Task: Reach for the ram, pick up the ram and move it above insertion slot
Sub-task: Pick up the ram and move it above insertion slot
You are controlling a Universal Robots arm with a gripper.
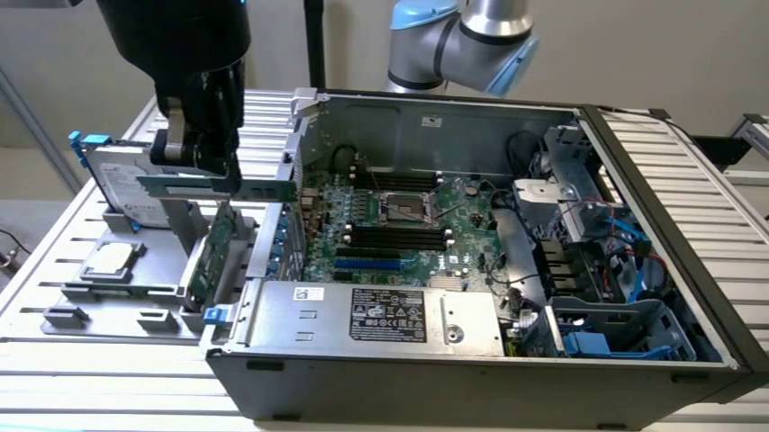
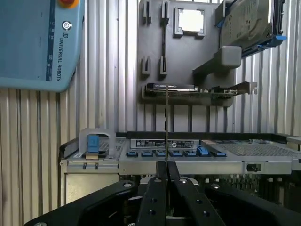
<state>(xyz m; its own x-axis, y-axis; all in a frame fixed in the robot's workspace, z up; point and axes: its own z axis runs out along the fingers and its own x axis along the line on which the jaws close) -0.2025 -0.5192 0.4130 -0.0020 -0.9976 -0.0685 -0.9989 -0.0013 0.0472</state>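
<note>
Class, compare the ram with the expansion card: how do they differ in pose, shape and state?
The ram is clamped in the end effector, up above the gray holder; the expansion card stands seated in that holder. The ram is a narrow strip; the expansion card is a taller board. Both are green circuit boards, and both sit outside the computer case.

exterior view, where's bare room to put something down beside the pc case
Bare: the table slats in front of the grey holder tray, at the exterior view's left of the case. Crowded: the tray, with hard drive, processor and card, the jaws holding the ram above it; the case's inside too.
</note>
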